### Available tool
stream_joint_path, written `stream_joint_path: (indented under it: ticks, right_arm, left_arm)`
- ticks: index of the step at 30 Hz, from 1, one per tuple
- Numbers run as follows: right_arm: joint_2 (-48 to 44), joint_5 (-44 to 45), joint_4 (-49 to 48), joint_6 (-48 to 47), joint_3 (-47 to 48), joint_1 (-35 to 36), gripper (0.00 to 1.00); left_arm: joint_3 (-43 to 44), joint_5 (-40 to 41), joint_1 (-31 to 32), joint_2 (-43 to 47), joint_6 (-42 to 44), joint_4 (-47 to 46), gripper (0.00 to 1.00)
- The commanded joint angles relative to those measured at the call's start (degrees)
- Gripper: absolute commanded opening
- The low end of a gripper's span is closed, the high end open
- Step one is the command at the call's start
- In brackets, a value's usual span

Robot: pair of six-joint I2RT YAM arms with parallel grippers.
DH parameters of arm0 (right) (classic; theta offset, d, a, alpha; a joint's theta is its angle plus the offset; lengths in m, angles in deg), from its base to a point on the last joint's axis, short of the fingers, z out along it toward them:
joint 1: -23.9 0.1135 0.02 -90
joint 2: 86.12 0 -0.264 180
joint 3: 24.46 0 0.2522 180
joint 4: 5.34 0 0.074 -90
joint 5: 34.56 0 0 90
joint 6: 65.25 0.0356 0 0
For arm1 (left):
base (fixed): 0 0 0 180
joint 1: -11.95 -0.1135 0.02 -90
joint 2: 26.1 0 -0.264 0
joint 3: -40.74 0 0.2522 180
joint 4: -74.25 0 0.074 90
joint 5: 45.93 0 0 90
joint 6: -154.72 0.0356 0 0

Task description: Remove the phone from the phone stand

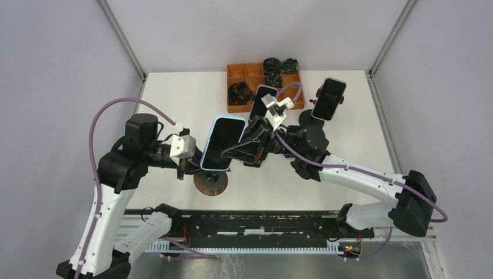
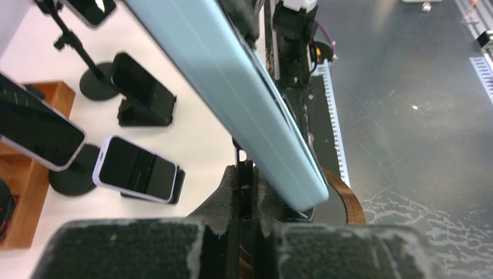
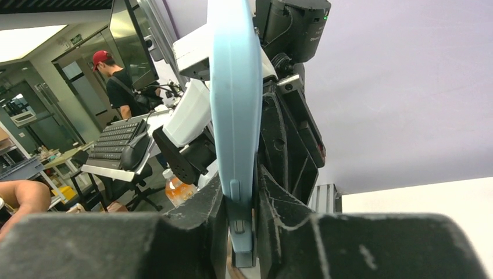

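The phone [image 1: 221, 141] has a light blue case and a dark screen, and it tilts above the phone stand [image 1: 210, 183], which has a round wooden base. My right gripper [image 1: 243, 149] is opening at the phone's right edge. In the right wrist view the blue case [image 3: 235, 104] sits between the fingers [image 3: 239, 224]. My left gripper [image 1: 187, 165] comes in from the left, low behind the phone. In the left wrist view it [image 2: 245, 195] is shut on the stand's thin black stem, under the phone [image 2: 232, 87], with the wooden base rim [image 2: 350, 203] beyond.
Two more dark phones [image 1: 329, 99] [image 1: 263, 102] stand on holders at the back. Behind them is a wooden compartment tray [image 1: 237, 71] with black coiled items. The left wrist view shows further phones on stands [image 2: 136, 168] [image 2: 142, 88] [image 2: 40, 131]. A metal rail runs along the near table edge.
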Motion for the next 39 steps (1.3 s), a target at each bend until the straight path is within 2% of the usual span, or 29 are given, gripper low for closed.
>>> stream_joint_path:
  ticks: [1,7,12,15,18,19,29,35,39]
  right_arm:
    - [-2.63,5.52,-2.95,0.04,1.09,-0.22,0.28]
    - [-3.87,6.64,-1.76,-0.65,0.79,-0.63,0.29]
    - [-4.69,7.30,-1.51,-0.63,0.06,-0.66,0.11]
    - [-5.60,7.58,-0.95,-0.73,-0.21,-0.90,0.10]
    - [-7.57,7.81,0.52,-1.75,-0.53,-1.84,0.22]
    - [-8.19,8.06,0.99,-1.89,-0.69,-2.21,0.23]
    - [-9.25,8.40,0.21,-0.31,-1.98,-2.92,0.24]
    - [-8.85,8.41,-0.01,0.08,-1.55,-2.93,0.33]
    - [-7.72,8.27,-0.58,1.47,-1.68,-2.94,0.30]
  left_arm:
    - [2.00,-0.89,0.18,-0.85,7.21,7.36,0.02]
    - [2.41,-0.99,0.18,-1.95,8.04,9.06,0.02]
    - [3.48,-0.99,0.18,-2.94,8.02,9.28,0.02]
    - [3.06,0.04,0.16,-3.45,8.05,9.25,0.02]
    - [2.20,1.62,0.18,-3.99,8.44,9.31,0.02]
    - [2.02,1.95,0.18,-4.16,8.59,9.37,0.02]
    - [2.60,1.51,0.10,-6.20,4.59,6.74,0.02]
    - [2.35,1.63,0.11,-6.48,0.92,4.36,0.02]
    - [2.87,-0.61,0.12,-6.03,-4.41,0.66,0.02]
